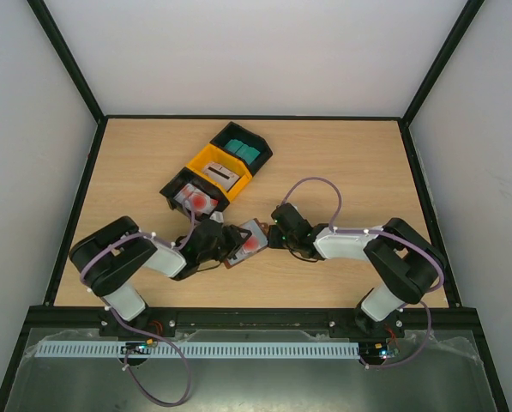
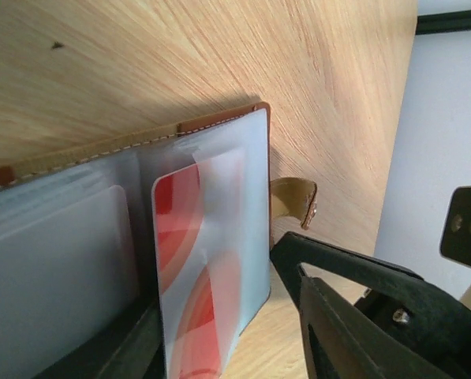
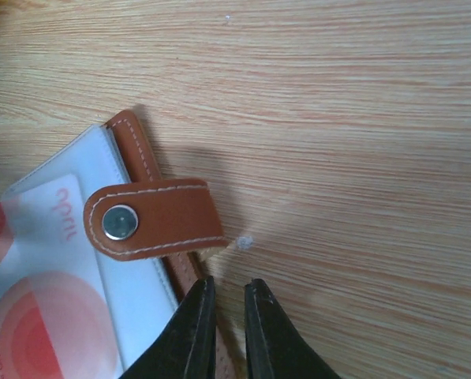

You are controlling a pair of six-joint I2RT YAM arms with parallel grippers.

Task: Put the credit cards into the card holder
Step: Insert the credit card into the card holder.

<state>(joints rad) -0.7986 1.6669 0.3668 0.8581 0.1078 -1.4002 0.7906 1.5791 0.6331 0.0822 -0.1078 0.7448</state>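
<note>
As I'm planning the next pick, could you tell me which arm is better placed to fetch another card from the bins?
Left, probably: the left gripper is open and nearest the black bin of cards, while the right gripper is closing on the card holder at its edge, seemingly to steady it.

Bright even light, soft shadow beside card holder [image 3: 158, 218], left wrist foreground blurred

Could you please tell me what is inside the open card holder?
A white-and-red card sits in a translucent slot of the card holder; the frosted neighbouring pocket hides any contents.
</note>
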